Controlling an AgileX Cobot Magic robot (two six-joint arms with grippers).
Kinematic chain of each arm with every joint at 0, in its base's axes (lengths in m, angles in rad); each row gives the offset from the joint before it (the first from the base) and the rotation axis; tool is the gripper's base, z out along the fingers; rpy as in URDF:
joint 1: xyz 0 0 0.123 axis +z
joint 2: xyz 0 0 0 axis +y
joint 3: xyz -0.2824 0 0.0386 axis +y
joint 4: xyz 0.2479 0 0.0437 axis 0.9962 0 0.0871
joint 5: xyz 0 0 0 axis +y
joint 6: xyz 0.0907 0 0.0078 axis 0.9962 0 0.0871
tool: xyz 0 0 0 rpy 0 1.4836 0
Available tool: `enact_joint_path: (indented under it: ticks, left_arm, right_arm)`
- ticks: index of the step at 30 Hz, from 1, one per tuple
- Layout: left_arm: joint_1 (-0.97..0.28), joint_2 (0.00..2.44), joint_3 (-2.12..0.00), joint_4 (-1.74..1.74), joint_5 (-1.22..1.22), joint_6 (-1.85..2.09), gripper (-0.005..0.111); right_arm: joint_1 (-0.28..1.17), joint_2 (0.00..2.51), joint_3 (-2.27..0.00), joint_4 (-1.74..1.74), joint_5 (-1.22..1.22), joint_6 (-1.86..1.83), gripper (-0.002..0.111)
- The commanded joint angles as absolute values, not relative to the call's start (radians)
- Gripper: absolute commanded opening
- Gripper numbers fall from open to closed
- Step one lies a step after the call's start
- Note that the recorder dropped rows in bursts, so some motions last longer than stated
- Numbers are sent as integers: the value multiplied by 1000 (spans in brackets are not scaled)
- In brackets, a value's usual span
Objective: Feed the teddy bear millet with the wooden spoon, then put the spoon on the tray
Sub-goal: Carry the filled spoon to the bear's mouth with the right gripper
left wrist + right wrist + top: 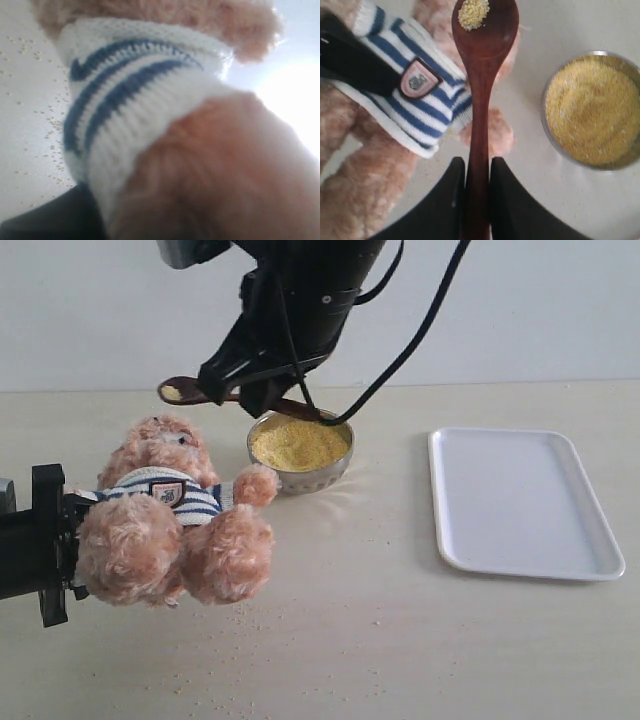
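Right hand [477, 171] clamps wooden spoon [482, 75] above teddy bear [165, 510].

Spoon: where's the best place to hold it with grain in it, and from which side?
Grip the spoon by its thin straight handle, well back from the bowl, as the right gripper does: jaws closing on its two narrow sides, coming from above. That should leave the oval bowl level and the millet clear of the jaws.

tool [477, 170]: clamps wooden spoon [482, 85] | millet [473, 12]: on spoon tip | teddy bear [427, 107]: beneath
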State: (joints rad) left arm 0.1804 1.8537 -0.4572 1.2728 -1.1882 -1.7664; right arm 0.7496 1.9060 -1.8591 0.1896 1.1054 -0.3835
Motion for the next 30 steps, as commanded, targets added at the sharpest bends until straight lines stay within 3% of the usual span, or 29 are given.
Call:
enact_joint_path:
  ticks: [1, 11, 30]
  left_arm:
    - [176, 1844, -462, 1271, -1221, -1753, 5]
    - [176, 1844, -462, 1274, -1221, -1756, 5]
    - [176, 1844, -462, 1270, -1221, -1756, 5]
  right_arm:
    - [821, 1899, -1862, 161, 991, -440, 0]
    - [869, 1948, -1862, -192, 996, -399, 0]
    - [918, 1988, -1862, -304, 961, -503, 0]
